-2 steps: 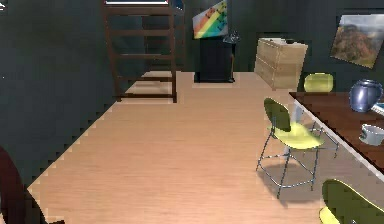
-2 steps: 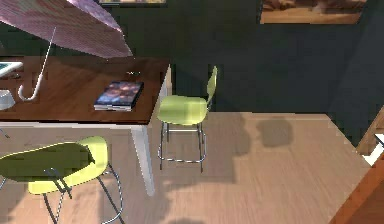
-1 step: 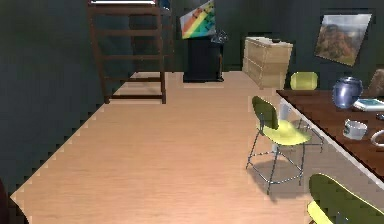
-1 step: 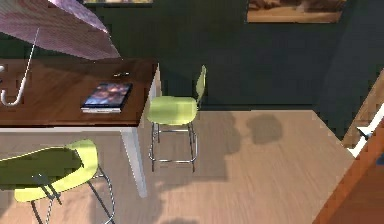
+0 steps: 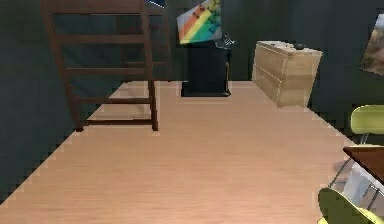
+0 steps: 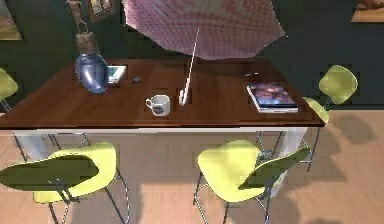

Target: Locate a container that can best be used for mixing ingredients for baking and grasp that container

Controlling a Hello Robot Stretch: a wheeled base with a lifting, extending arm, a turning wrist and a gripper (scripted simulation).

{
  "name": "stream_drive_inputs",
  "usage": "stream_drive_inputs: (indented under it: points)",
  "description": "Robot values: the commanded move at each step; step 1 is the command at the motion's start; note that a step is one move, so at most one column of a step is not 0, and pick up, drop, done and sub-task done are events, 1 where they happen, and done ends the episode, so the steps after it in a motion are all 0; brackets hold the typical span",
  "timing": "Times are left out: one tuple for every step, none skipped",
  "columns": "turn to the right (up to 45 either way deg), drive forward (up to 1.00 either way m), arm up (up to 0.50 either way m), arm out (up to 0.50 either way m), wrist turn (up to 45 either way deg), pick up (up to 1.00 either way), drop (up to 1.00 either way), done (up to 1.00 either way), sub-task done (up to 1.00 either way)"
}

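Standing on the dark wooden table (image 6: 220, 112) in the arm side view, a white cup (image 6: 158, 104) with a handle is upright near the table's middle, just left of a small white upright piece (image 6: 184, 96) where the thin pole of a large pink chequered umbrella (image 6: 200, 25) meets the tabletop. The cup is the open vessel I can make out there, though at this size it may not be the mixing container the task means. A round blue vase (image 6: 91, 72) stands toward the table's far left corner, with a brown statuette (image 6: 82, 25) rising behind it and a flat tablet-like thing (image 6: 116, 73) just to its right. A closed book (image 6: 272, 96) lies near the table's right end, well apart from the cup. Yellow-green chairs stand around the table: two at the near side (image 6: 75, 170) (image 6: 240, 170) and one at each end (image 6: 335, 85). How the gripper's fingers stand cannot be told from these pictures. In the forward view, a light wooden floor (image 5: 180, 150) runs to a dark wall, with a brown ladder-like frame (image 5: 100, 60) at the left, a black stand (image 5: 205, 72) bearing a rainbow-striped panel (image 5: 200, 22), and a pale wooden dresser (image 5: 285, 72) to its right. A yellow-green chair (image 5: 370, 120) shows at the right edge.
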Motion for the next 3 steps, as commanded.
stream_drive_inputs:
  points:
    - [0.0,0.75,0.00,0.00,0.0,0.00,0.00,0.00,0.00]
    - [33.0,0.00,0.00,0.00,0.0,0.00,0.00,0.00,0.00]
    - [0.0,1.00,0.00,0.00,0.0,0.00,0.00,0.00,0.00]
